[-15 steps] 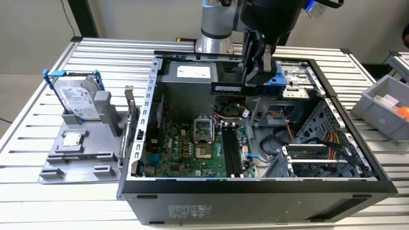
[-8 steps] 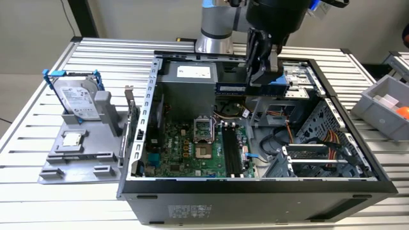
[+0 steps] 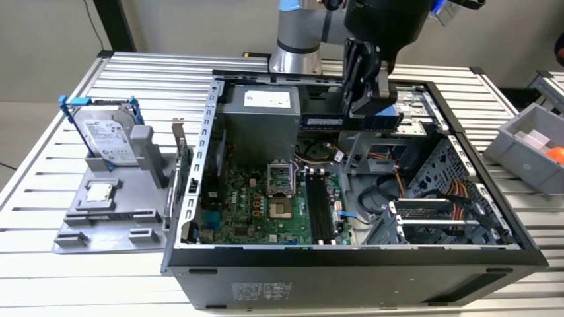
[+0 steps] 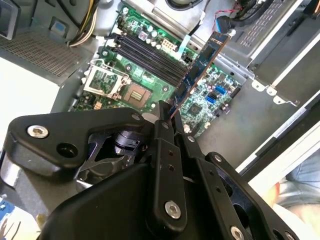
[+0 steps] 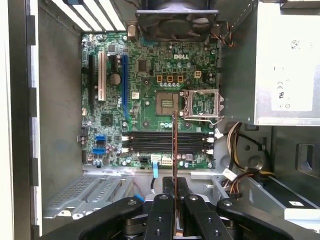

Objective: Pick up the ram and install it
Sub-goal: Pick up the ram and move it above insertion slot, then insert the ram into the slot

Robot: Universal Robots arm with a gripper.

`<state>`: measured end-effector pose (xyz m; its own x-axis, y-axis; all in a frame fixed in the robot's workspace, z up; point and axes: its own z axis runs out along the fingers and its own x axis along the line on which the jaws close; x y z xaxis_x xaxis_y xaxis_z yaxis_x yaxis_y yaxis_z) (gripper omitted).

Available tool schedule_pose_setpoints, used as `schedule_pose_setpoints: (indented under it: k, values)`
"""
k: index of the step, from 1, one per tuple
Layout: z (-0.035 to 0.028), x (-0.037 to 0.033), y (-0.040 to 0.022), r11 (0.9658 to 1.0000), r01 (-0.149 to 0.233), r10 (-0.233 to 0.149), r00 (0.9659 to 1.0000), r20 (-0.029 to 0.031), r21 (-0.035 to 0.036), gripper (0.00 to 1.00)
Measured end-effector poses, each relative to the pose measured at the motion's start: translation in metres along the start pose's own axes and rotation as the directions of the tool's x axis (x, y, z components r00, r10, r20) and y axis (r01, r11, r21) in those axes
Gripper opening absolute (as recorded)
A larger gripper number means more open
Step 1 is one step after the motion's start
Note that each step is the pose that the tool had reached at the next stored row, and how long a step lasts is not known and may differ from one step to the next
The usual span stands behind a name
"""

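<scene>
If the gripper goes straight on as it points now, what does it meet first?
The gripper, shut on the ram, points into the case. The ram's far end would likely meet the motherboard around the memory slots first; depth is unclear.

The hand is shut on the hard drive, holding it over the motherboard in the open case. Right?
No, not the hard drive: the hand is shut on the ram, holding it over the motherboard in the open case, as the second wrist view shows. The hard drive stands outside the case in the exterior view.
</scene>
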<state>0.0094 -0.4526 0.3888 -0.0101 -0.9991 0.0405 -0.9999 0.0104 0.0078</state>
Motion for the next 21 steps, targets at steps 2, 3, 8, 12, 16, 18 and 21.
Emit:
schedule_pose_setpoints:
  k: [2,3,8,12,16,18,21]
  values:
    - [-0.0001,-0.0005,-0.0008,1.0,0.001,-0.001,1.0,-0.0001,0.0,0.0]
    - [-0.0001,-0.0007,-0.001,1.0,0.001,-0.001,1.0,-0.0001,0.0001,0.0]
    - [-0.0001,-0.0008,-0.0013,1.0,0.001,-0.001,1.0,0.0,0.0001,0.0]
    - [0.0,-0.0008,-0.0013,1.0,-0.001,0.001,1.0,0.0,-0.0001,0.0]
    - [-0.0001,-0.0008,-0.0013,1.0,-0.002,0.002,1.0,0.0,-0.0001,0.0]
    - [0.0,-0.0008,-0.0013,1.0,-0.002,0.002,1.0,0.0,-0.0001,0.0]
    - [-0.0001,-0.0008,-0.0013,1.0,-0.002,0.002,1.0,0.0,-0.0001,0.0]
